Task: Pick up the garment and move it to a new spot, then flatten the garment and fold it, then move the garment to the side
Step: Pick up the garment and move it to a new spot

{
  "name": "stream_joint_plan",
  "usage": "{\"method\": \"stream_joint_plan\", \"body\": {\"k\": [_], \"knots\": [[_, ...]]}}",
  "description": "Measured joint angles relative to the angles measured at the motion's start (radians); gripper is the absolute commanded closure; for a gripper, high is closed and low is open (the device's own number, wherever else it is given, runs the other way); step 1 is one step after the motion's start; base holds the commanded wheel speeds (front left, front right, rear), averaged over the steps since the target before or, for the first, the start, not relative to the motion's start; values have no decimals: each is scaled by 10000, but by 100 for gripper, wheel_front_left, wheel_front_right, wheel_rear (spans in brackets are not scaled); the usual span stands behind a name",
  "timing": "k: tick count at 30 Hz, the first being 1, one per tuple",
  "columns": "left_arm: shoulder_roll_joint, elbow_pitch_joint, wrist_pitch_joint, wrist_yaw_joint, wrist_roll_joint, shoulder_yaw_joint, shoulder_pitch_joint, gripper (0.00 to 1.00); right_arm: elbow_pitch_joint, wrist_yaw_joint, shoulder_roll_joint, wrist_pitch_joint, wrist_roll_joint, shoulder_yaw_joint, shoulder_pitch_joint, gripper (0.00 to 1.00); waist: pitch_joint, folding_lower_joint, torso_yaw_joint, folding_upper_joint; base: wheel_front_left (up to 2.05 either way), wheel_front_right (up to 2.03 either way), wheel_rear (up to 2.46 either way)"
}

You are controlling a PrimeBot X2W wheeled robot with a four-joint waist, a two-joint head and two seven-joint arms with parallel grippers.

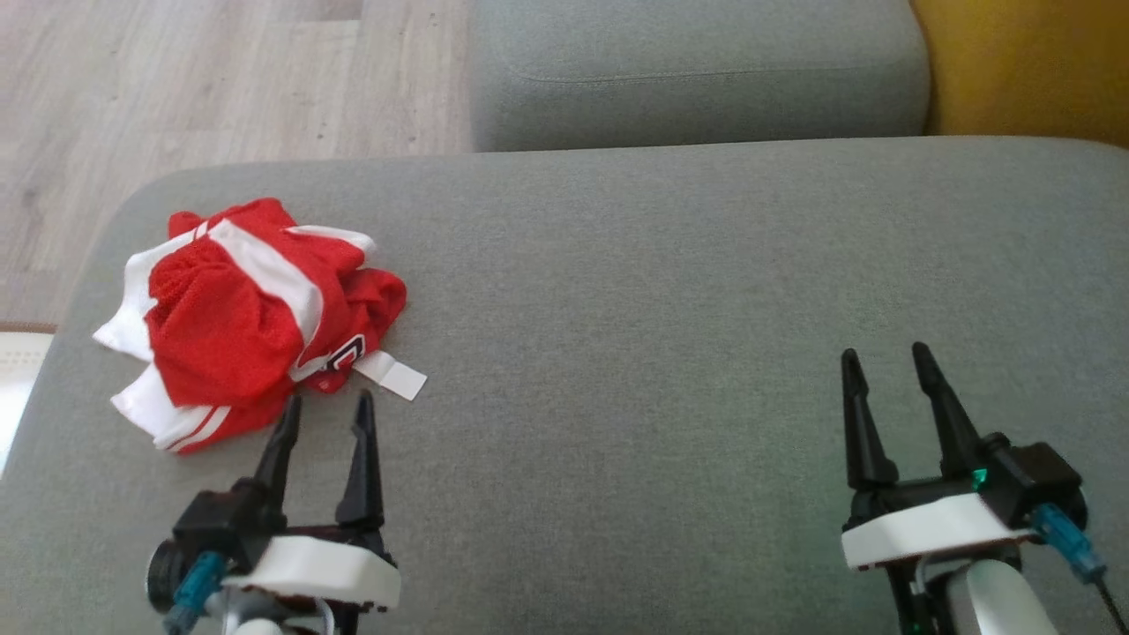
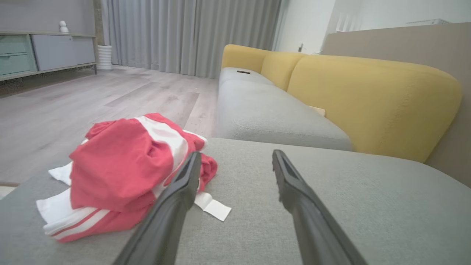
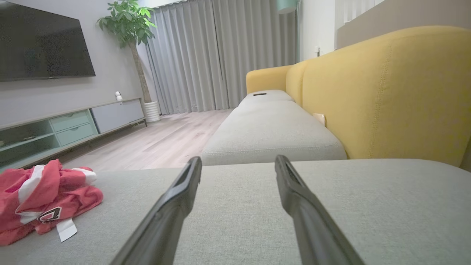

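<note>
The garment is red with white stripes. It is bunched up in a messy pile, not flat, not folded. It lies on the grey cushion, near a rounded corner. A small white tag sticks out.

Grey sofa, wood floor, curtains

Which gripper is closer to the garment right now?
The left gripper: its open fingers end right at the near edge of the garment. The right gripper, also open, is far off across the grey cushion.
</note>
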Motion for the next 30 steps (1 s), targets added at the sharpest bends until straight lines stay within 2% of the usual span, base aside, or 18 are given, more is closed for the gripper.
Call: {"method": "stream_joint_plan", "body": {"k": [8, 30], "knots": [[-17, 0, 0, 10, 8, 387, 0, 0, 67, -2, -4, 0, 31, 491, -1, 0, -40, 0, 593, 0, 0, 0, 0], [-25, -25, -44, -107, 286, 1168, 14, 0, 165, 0, -13, 0, 523, 1377, 10, 0, -215, 0, 2928, 0, 0, 0, 0]]}}
